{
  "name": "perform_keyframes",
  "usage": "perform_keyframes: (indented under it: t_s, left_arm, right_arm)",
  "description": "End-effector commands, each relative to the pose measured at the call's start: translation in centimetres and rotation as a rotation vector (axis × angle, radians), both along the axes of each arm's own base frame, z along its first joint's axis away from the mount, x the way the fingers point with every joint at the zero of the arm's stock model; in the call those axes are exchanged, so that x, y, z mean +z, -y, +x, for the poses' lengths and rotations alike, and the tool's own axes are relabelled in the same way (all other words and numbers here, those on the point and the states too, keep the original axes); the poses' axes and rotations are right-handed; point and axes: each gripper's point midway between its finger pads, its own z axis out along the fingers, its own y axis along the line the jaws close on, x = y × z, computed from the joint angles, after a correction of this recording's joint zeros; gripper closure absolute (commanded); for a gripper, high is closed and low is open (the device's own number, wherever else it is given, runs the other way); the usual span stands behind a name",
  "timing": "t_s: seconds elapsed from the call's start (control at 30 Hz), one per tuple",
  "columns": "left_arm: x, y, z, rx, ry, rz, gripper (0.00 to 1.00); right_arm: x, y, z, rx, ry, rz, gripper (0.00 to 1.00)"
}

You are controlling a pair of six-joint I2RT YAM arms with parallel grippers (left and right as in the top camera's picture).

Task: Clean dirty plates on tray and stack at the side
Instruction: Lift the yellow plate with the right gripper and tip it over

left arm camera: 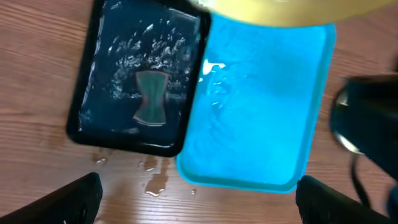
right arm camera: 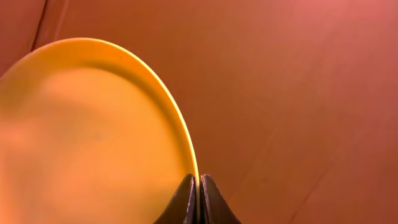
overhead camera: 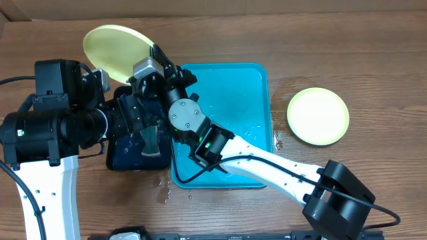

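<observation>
Yellow-green plate (overhead camera: 117, 48) | rim edge-on between right jaws, clamped tight | left jaws wide, empty

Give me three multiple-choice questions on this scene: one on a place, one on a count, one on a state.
1. Where is the free plate? A on the table right of the turquoise tray; B inside that tray; C stacked on another plate.
2. How many plates show overhead? A one; B two; C three.
3. The right gripper is: A open; B shut on nothing; C shut on the held plate's rim.
Answers: 1 A, it lies on wood beside the tray. 2 B, one held, one lying. 3 C, the fingers pinch the rim.
</observation>
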Motion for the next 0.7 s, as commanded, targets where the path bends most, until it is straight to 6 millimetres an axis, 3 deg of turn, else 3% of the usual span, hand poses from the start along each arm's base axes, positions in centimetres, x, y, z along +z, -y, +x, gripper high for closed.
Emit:
perform_keyframes:
  t_s: [0.0,0.5,0.67]
  left_arm:
    - [-0.6,-1.4,-0.7,0.038,-0.040,0.079,0.00]
    - [-0.8,-1.5,-1.1,0.039,-0.064,0.082,0.00]
    - [-0.8,-1.5,-1.1,0.039,-0.062,0.082,0.00]
  right_arm:
    - [3.7,0.7,-0.8,-0.021,0.106,-0.003,0.96]
    - [5.3,1.3,-1.1,-0.028,0.148,0.060,0.96]
    - [4.1,2.0,-0.2,-0.059,0.076,0.124,0.96]
